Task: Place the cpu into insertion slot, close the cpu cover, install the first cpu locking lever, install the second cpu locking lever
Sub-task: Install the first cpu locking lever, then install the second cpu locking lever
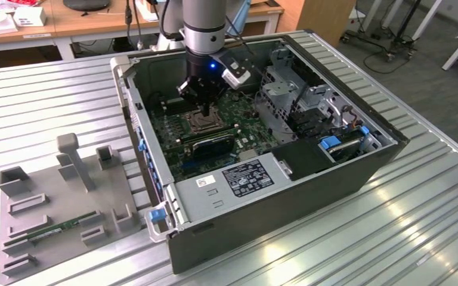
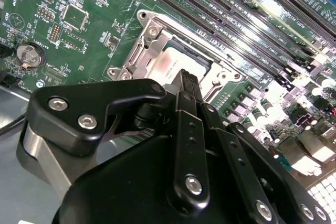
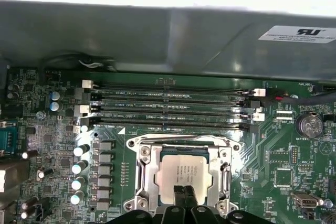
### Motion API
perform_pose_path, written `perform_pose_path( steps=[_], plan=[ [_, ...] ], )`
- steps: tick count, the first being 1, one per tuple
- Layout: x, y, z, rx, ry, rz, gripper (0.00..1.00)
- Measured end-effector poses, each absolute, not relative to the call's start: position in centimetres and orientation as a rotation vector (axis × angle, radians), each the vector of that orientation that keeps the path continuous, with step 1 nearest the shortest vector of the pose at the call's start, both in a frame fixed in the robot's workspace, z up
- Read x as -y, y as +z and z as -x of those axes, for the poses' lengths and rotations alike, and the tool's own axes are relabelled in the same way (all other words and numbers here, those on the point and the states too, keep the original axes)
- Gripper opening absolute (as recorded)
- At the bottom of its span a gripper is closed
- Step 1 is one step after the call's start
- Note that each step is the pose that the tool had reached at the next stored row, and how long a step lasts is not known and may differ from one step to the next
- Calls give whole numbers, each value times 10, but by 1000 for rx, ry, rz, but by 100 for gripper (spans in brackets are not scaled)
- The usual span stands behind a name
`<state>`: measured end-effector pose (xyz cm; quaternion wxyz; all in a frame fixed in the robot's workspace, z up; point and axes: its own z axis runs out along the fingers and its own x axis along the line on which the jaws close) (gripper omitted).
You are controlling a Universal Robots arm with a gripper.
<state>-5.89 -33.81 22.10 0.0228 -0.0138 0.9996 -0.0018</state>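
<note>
Your claw (image 3: 185, 196) is pinched narrow and empty over the cpu (image 3: 184, 171) seated in the insertion slot (image 3: 181, 140); the exterior view adds the computer case (image 1: 333, 179) around it.

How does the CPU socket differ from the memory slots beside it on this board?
Shape: the insertion slot is square with a silvery metal frame; the memory slots are long, narrow black strips with pale end clips. Contents: the insertion slot holds the cpu, its metal top showing; one memory slot holds a memory module, the others look empty. Number: one insertion slot, several parallel memory slots. Both sit on the green motherboard.
</note>
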Motion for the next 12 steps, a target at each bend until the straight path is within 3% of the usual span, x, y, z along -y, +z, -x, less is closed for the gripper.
perform_pose_path(
  steps=[12],
  plan=[
    [338, 222, 56, -3096, -6, 43, 11]
  ],
)
